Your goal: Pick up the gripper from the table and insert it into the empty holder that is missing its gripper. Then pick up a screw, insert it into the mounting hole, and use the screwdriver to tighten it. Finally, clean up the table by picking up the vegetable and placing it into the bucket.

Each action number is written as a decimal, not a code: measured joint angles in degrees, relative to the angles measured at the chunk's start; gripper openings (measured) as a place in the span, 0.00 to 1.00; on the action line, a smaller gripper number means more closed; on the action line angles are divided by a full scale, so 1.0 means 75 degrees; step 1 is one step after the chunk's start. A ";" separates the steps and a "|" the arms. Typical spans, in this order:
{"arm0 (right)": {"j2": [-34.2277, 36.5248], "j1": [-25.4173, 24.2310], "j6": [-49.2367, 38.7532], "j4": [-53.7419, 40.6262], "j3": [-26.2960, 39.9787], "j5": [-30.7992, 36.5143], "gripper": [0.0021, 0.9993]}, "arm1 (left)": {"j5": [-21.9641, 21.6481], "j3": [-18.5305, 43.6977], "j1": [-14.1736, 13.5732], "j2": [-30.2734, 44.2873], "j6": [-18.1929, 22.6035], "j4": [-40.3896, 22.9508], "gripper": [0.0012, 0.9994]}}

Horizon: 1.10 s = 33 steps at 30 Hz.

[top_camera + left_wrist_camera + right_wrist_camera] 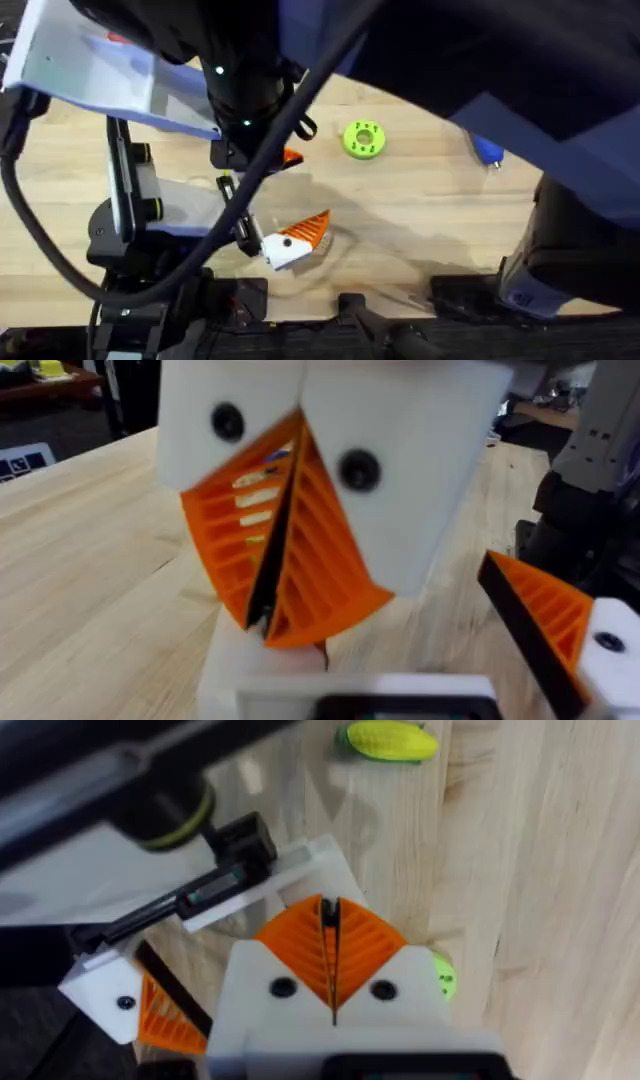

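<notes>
My right gripper (330,905) is shut, its two orange ribbed pads pressed together with a dark strip between them. It also shows in the overhead view (292,157) and hangs large before the left wrist camera (265,625). My left gripper (365,600) stands open beneath it. One left finger carries an orange pad (540,620). The other, in its holder, carries one too, mostly hidden behind the right gripper. The yellow-green vegetable (388,740) lies on the table beyond the right gripper. The blue screwdriver (487,150) lies at the right. The screw shows at the right gripper's tips. The bucket is out of view.
A round green disc with holes (363,139) lies on the wooden table right of the grippers. Dark blurred arm parts and a cable (250,170) cover much of the overhead view. A clear plate (300,870) lies under the left arm.
</notes>
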 joint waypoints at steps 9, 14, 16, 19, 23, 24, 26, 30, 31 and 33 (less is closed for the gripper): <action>0.0001 0.0000 0.0000 -0.0003 0.0000 0.0000 0.00 | 0.0000 0.0000 0.0000 0.0000 0.0000 0.0003 0.95; -0.0001 0.0000 0.0077 0.0007 0.0000 0.0037 0.16 | 0.0006 0.0000 0.0000 0.0002 -0.0003 0.0000 0.95; -0.0003 -0.0013 0.0056 0.0009 0.0000 0.0130 0.46 | 0.0029 0.0000 0.0000 0.0001 -0.0003 -0.0003 0.95; -0.0022 -0.0064 0.0058 0.0008 0.0006 0.0204 0.88 | 0.0032 0.0000 0.0000 -0.0001 0.0010 0.0000 0.95; -0.0035 -0.0064 0.0099 -0.0003 0.0006 0.0222 0.99 | 0.0039 0.0000 0.0000 -0.0008 0.0058 0.0000 0.95; -0.0046 -0.0064 0.0143 -0.0003 0.0006 0.0227 0.99 | 0.0038 0.0000 0.0000 -0.0006 0.0061 0.0000 0.95; -0.0138 -0.0074 0.0322 0.0028 0.0003 0.0230 0.99 | 0.0041 0.0000 0.0000 -0.0007 0.0064 0.0000 0.95; -0.0560 -0.0169 0.0906 0.0191 0.0003 0.0227 0.99 | 0.0058 0.0000 0.0000 -0.0007 0.0067 0.0000 0.95; -0.0705 -0.0229 0.1108 0.0218 0.0003 0.0227 0.99 | 0.0058 0.0000 0.0000 -0.0008 0.0069 0.0000 0.95; -0.1004 -0.0386 0.1532 0.0233 0.0005 0.0228 0.99 | 0.0058 0.0000 0.0000 -0.0009 0.0074 0.0000 0.95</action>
